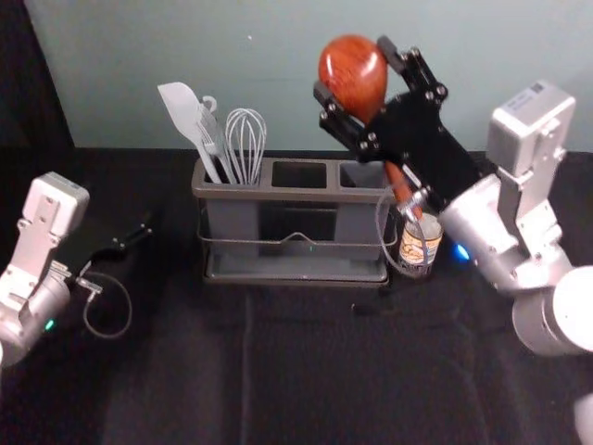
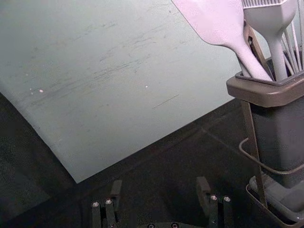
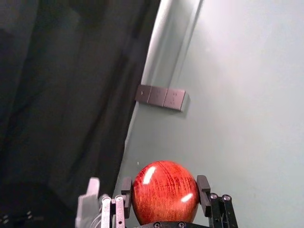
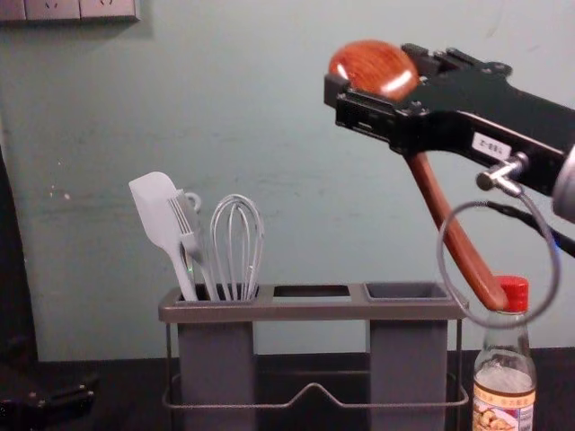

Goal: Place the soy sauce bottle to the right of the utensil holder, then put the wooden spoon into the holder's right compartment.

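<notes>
Where the left claw [image 1: 134,238] is parked: low over the worktop [image 1: 324,371], at the robot's left of the holder; fingers spread apart, nothing between them.
Right claw [image 1: 353,67]: raised well above the holder's right side; closed on the bowl of the wooden spoon, a finger against each side.
Wooden spoon [image 4: 449,215]: bowl uppermost, handle slanting down to the right; its lower end passes in front of the bottle's red cap [image 4: 515,287]. Whether they touch, I cannot tell.
Soy sauce bottle [image 4: 503,404]: upright on the worktop, just beside the holder's right end.
Utensil holder [image 4: 310,310]: a dark rack with three openings in a row.
Right compartment [image 4: 409,359]: a grey cup, nearest the bottle.
Left compartment [image 4: 216,359]: spatula [image 4: 157,206], pronged utensil [image 4: 190,238] and whisk [image 4: 237,247], heads upward.
Backdrop: a grey-green wall [image 4: 269,135], with a socket strip [image 4: 81,9] high on the left in the chest view.
</notes>
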